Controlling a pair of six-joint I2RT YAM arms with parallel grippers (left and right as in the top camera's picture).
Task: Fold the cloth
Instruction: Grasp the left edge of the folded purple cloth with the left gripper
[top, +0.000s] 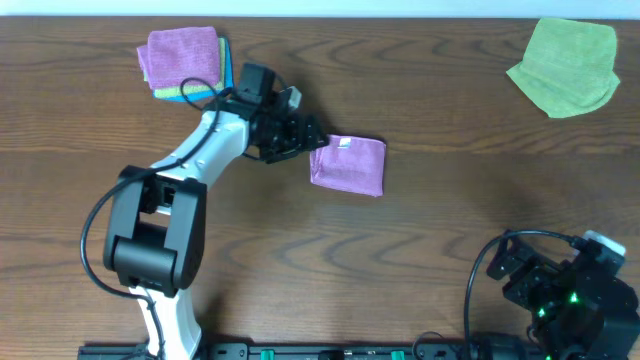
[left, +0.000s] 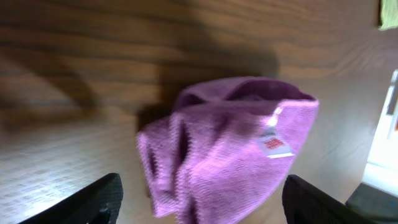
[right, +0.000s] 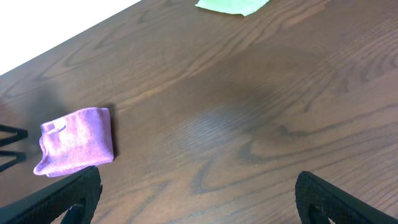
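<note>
Purple cloth (left: 230, 155): blurred, lower edge cut off in left wrist view. Tag (left: 273, 142): print unreadable. Green cloth (right: 233, 5): cropped at top edge.

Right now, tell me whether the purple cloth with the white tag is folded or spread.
Folded: the cloth is a compact rectangle, with doubled layers bulging at one edge.

Fuzzy purple-magenta cloth (top: 348, 165) w/ white tag (left: 273, 140), red print. Dark brown wood-grain table (top: 450, 230). Lime-green rag (top: 566, 66) at far right corner. Far left stack (top: 183, 60): purple on top, blue + yellow-green edges under.
</note>
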